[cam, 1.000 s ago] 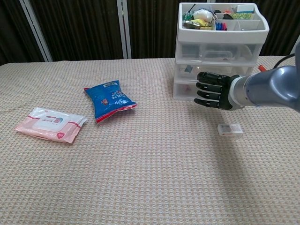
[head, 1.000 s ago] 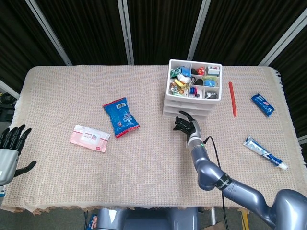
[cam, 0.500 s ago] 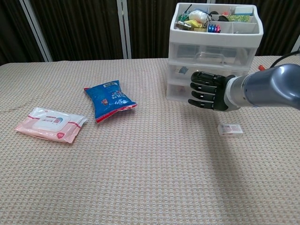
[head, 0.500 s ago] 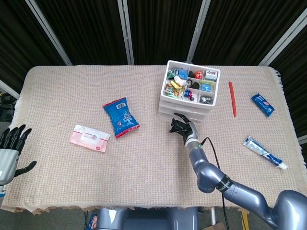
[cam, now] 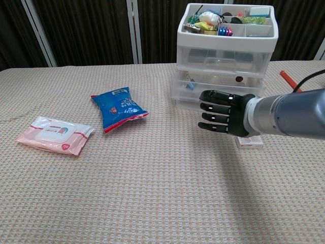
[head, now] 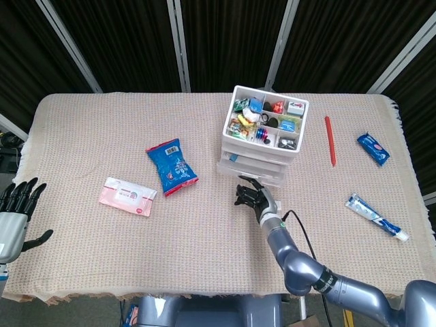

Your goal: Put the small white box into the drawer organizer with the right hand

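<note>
The white drawer organizer (head: 253, 161) stands at the back middle of the table, its top tray full of small items. In the chest view the organizer (cam: 226, 44) has its middle drawer sticking out a little toward me. My right hand (head: 255, 197) hovers just in front of that drawer, fingers stretched out and holding nothing. In the chest view the right hand (cam: 221, 118) points left. The small white box (cam: 250, 143) lies on the cloth behind the wrist, mostly hidden by it. My left hand (head: 15, 204) hovers spread at the table's far left edge.
A blue snack bag (head: 172, 166) and a pink wipes pack (head: 127, 196) lie on the left half. A red pen (head: 329, 139), a blue packet (head: 372, 148) and a toothpaste tube (head: 375, 216) lie on the right side.
The organizer has shifted left and nearer to me, and its middle drawer now sticks out. My right hand drew back toward the front edge. The left hand stayed still.
</note>
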Available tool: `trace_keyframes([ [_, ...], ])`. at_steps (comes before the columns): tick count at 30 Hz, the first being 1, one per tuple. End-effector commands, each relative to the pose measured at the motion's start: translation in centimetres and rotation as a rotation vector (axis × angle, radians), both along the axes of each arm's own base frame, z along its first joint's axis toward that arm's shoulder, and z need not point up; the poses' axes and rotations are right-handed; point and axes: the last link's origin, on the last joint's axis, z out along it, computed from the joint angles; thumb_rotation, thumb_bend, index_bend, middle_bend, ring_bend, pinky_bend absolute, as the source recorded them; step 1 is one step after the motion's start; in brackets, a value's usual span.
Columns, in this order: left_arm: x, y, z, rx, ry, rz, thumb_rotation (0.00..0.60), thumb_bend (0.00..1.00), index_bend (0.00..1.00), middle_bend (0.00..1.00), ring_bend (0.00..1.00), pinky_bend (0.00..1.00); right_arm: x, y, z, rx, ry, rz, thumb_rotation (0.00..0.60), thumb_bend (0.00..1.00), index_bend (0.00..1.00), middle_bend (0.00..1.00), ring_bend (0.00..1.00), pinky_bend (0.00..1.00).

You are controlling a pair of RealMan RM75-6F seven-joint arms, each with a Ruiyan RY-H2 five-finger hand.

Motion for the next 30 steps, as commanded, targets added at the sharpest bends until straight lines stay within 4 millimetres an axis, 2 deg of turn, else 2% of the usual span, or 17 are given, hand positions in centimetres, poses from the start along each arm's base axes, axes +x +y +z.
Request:
trace_keyframes([
  [1,0.0,0.0,0.0,0.001,0.002,0.001,0.600,0.20,0.06,0.00,0.00,0.00,-0.5,1.0,0.1,0.002,0.075,0.042,0.600,0.39,0.24,0.64,0.62,0.55],
  [6,0.0,0.0,0.0,0.001,0.003,0.000,0.600,0.20,0.07,0.00,0.00,0.00,-1.1,2.7,0.2,0.013,0.193,0.101,0.600,0.39,0.16,0.63,0.60,0.55],
  [11,0.1,-0.1,0.0,0.002,0.003,-0.001,0.600,0.20,0.07,0.00,0.00,0.00,-1.7,4.0,0.5,0.038,0.249,0.107,0.600,0.38,0.15,0.62,0.60,0.55],
  [18,0.0,-0.2,0.0,0.007,0.005,0.001,0.600,0.20,0.07,0.00,0.00,0.00,-3.1,5.2,1.7,0.042,0.485,0.247,0.600,0.22,0.15,0.62,0.60,0.55],
  [21,0.1,-0.2,-0.1,0.006,0.004,0.003,0.600,0.20,0.07,0.00,0.00,0.00,-3.8,5.6,2.1,0.076,0.587,0.307,0.600,0.19,0.15,0.62,0.61,0.55],
  [30,0.1,-0.3,-0.2,0.006,0.003,0.009,0.600,0.20,0.08,0.00,0.00,0.00,-5.9,6.1,3.2,0.075,0.940,0.459,0.600,0.12,0.18,0.76,0.74,0.57],
])
